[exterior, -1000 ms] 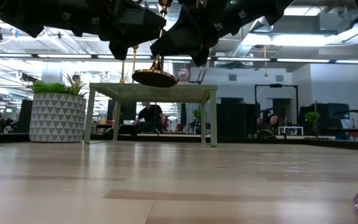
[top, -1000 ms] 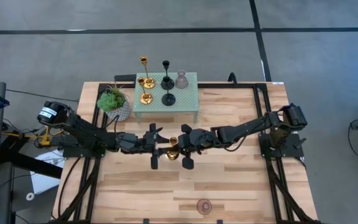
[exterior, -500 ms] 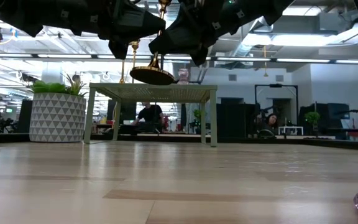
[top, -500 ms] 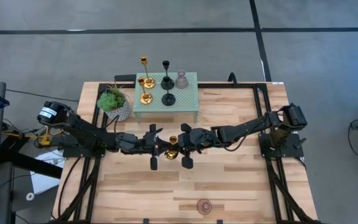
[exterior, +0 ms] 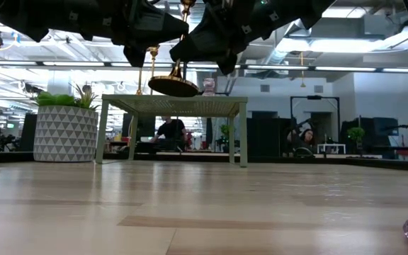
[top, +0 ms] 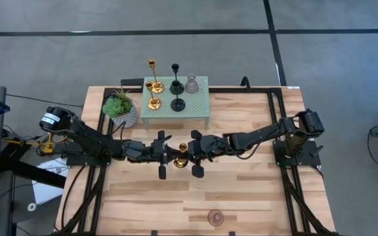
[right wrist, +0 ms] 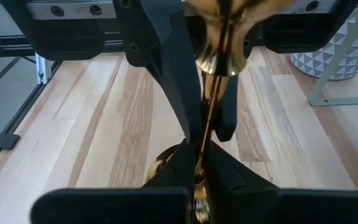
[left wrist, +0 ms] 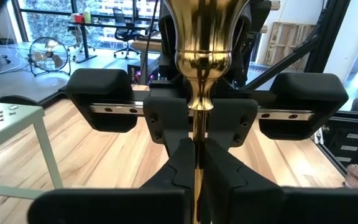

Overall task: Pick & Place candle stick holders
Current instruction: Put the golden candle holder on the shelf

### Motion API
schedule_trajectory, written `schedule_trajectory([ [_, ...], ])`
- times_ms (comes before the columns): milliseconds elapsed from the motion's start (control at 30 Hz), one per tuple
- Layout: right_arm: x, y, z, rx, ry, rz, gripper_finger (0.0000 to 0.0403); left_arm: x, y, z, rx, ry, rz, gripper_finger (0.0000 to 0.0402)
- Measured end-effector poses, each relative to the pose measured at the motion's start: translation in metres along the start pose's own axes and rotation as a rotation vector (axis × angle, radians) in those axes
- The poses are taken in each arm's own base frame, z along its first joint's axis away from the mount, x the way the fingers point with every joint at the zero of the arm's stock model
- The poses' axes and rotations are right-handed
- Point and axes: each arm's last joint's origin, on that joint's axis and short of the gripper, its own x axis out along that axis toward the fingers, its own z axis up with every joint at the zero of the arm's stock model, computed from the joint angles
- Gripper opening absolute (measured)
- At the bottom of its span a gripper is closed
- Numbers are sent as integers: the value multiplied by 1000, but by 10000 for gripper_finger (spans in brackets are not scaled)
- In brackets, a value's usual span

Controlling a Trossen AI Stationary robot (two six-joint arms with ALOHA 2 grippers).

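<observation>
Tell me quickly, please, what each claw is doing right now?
Left claw: closed on the gold candle stick holder's stem, held above the table.
Right claw: closed on the same stem.

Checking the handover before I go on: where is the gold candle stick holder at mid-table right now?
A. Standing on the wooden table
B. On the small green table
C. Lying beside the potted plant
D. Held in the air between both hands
D: both the left hand and the right hand are shut on the gold candle stick holder, its base clear of the wooden table.
</observation>
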Motion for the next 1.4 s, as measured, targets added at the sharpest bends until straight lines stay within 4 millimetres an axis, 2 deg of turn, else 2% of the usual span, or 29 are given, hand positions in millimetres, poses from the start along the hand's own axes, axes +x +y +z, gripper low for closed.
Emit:
schedule_trajectory([
  [200,0,0,0,0,0,0,11,0,0,0,2,0,1,11],
  [467,-1,0,-1,-1,20,-2,55,0,0,-1,15,6,4,11],
  [767,-10,-1,-1,-6,75,-8,60,-1,1,0,31,8,27,10],
  [1033,-30,1,8,-11,104,-3,60,-1,5,-6,68,65,134,10],
  [1167,-47,0,13,-24,126,-10,61,-4,5,-2,87,54,153,10],
  [1267,-57,-1,15,-27,156,-16,56,-11,4,6,118,44,205,10],
  [1400,-66,1,16,-52,169,-82,28,-28,5,17,151,70,336,10],
])
